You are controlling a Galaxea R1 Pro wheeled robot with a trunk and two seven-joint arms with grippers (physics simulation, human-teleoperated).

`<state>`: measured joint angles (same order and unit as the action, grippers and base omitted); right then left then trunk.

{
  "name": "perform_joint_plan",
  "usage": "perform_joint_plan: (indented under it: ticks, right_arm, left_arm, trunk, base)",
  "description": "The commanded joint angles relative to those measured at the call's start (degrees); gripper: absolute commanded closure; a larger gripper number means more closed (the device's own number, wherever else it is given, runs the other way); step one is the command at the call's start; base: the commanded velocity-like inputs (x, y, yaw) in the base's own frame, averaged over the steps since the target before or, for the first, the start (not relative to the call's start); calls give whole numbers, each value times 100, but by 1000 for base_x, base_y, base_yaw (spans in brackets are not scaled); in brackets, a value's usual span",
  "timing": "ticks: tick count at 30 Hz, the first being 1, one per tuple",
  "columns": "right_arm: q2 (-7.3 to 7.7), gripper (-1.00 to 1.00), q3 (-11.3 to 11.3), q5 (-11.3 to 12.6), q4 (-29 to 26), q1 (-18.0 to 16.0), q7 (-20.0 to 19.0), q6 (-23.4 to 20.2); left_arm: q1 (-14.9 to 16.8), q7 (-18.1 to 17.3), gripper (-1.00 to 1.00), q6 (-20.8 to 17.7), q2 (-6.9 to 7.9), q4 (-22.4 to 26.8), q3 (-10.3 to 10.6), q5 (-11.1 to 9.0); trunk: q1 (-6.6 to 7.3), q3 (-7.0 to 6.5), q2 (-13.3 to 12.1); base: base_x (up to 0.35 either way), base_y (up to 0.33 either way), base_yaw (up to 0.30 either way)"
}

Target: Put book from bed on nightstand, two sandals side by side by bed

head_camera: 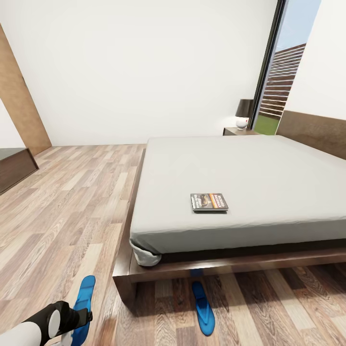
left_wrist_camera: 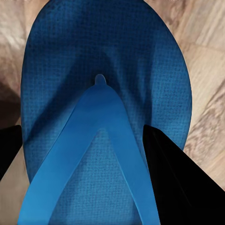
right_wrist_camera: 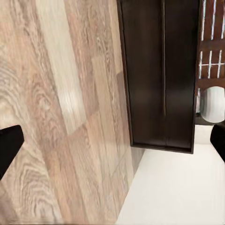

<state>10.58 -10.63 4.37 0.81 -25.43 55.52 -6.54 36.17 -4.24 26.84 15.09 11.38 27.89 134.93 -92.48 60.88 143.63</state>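
Note:
The book point(head_camera: 209, 202) lies flat on the grey mattress of the bed point(head_camera: 250, 168), near its near side edge. A dark nightstand point(head_camera: 236, 130) stands at the bed's far corner by the window. One blue sandal point(head_camera: 203, 307) lies on the floor at the bed's near side, its tip under the frame. The other sandal point(head_camera: 83, 298) is at the lower left, with my left gripper point(head_camera: 77, 317) open over it. In the left wrist view this sandal point(left_wrist_camera: 103, 70) sits between the black fingers point(left_wrist_camera: 166, 178) of the left gripper point(left_wrist_camera: 82, 131). My right gripper point(right_wrist_camera: 112, 145) is open over bare floor.
A lamp point(head_camera: 244, 113) stands on the nightstand. A low dark bench point(head_camera: 14, 166) is at the left wall, and a dark cabinet point(right_wrist_camera: 161, 75) shows in the right wrist view. A tall window point(head_camera: 271, 77) is behind the bed. Wood floor point(head_camera: 72, 202) stretches left of the bed.

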Motion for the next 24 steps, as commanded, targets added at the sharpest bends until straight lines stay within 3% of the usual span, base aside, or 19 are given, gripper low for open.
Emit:
perform_joint_plan:
  ticks: [1, 2, 4, 5, 10, 11, 15, 19, 24]
  right_arm:
    - [-1, -100, -52, 43, -12, -5, -234, -42]
    - [6, -100, -47, 41, -53, -11, -806, -48]
    - [31, -100, -40, 42, -98, -25, -1494, -52]
    - [93, -100, -32, 37, -157, -48, -2672, -55]
    - [198, -100, -28, 25, -274, -67, -4435, -62]
    - [246, -100, -27, 21, -345, -73, -5470, -63]
    - [286, -100, -25, 26, -367, -75, -5969, -55]
    - [537, -100, -16, 41, -439, -64, -6916, -39]
    - [684, -100, 172, 39, -476, -51, -7776, -15]
  left_arm:
    - [0, -28, 100, 32, 2, 16, -3, 7]
    - [1, -27, 100, 32, 4, 15, -3, 7]
    - [1, -28, 100, 32, 7, 15, -2, 7]
    - [0, -30, 100, 32, 7, 14, -2, 7]
    - [0, -32, 100, 32, 10, 14, -2, 7]
    - [2, -33, 100, 32, 10, 14, -1, 7]
    - [1, -33, 100, 32, 10, 14, 2, 7]
    - [2, -33, 100, 32, 18, 14, -1, 7]
    - [0, -33, 100, 32, 27, 14, 8, 7]
  trunk:
    - [1, 5, 2]
    - [1, 5, 2]
    - [1, 5, 2]
    - [1, 5, 2]
    - [1, 3, 2]
    - [1, -2, 2]
    - [1, -20, 2]
    - [1, -27, 2]
    - [1, -29, 2]
  base:
    - [0, 0, 0]
    - [0, 0, 0]
    - [0, 0, 0]
    - [0, 0, 0]
    - [0, 0, -16]
    - [0, 0, -165]
    - [0, 0, -152]
    - [0, 0, -54]
    - [0, 0, -17]
